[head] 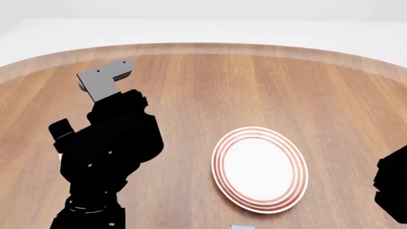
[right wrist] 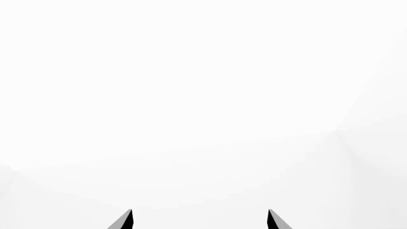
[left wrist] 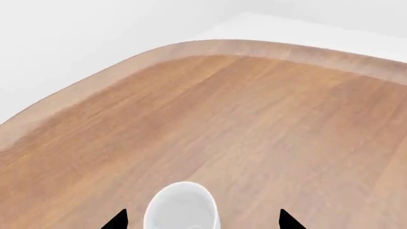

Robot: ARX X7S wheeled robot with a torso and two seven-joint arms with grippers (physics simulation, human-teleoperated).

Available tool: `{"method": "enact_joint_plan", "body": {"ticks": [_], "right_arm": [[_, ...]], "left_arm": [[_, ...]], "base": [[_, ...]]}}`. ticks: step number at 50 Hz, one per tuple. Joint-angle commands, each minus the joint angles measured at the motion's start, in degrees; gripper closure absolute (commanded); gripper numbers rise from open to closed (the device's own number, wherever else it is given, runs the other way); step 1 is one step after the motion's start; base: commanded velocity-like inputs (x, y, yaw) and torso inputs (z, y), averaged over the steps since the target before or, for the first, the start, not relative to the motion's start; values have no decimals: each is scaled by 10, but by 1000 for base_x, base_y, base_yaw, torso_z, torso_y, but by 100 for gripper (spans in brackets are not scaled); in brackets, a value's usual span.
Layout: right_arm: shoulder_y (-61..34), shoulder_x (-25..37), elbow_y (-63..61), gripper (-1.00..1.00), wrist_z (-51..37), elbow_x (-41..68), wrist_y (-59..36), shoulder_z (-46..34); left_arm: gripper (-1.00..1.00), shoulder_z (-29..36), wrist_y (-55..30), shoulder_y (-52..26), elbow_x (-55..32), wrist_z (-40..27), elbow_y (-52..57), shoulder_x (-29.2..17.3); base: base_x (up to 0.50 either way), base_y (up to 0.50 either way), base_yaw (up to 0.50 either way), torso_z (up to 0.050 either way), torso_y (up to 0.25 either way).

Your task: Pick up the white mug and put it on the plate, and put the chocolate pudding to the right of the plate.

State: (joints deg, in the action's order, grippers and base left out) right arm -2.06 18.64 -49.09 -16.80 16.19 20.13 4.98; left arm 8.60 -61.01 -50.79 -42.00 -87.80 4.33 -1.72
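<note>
Left gripper (left wrist: 200, 220): jaws spread, mug (left wrist: 182, 206) between tips, not gripped | Right gripper (right wrist: 199, 220): jaws spread, empty, off worktop | Plate (head: 259, 169): flat on worktop (head: 254, 86), right of left arm | Pudding (head: 241, 227): just near of plate, mostly cropped.

We see a round wooden table (head: 190, 86) with a warm brown grain and a paler raised band along its curved edge, set against plain white surroundings. On it, in the head view, the plate (head: 259, 169) lies flat at about four o'clock from the table's middle, its white centre ringed by concentric red bands. At six o'clock, at the very edge of the view, a sliver of a light blue carton, the chocolate pudding (head: 241, 227), peeks in just below the plate. In the left wrist view the white mug (left wrist: 181, 206) stands upright on the wood.
</note>
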Motion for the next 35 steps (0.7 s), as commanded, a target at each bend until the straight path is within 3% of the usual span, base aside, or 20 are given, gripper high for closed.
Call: {"method": "enact_joint_plan", "body": {"ticks": [1, 35], "right_arm": [[1, -8, 1, -100, 11, -6, 3, 12], [5, -2, 3, -100, 6, -5, 4, -3]], "left_arm": [[-100, 3, 52, -7, 9, -18, -90, 15], [-100, -11, 166, 50, -24, -20, -147, 15]], "base": [[0, 0, 0, 0, 0], [0, 0, 0, 0, 0]]}}
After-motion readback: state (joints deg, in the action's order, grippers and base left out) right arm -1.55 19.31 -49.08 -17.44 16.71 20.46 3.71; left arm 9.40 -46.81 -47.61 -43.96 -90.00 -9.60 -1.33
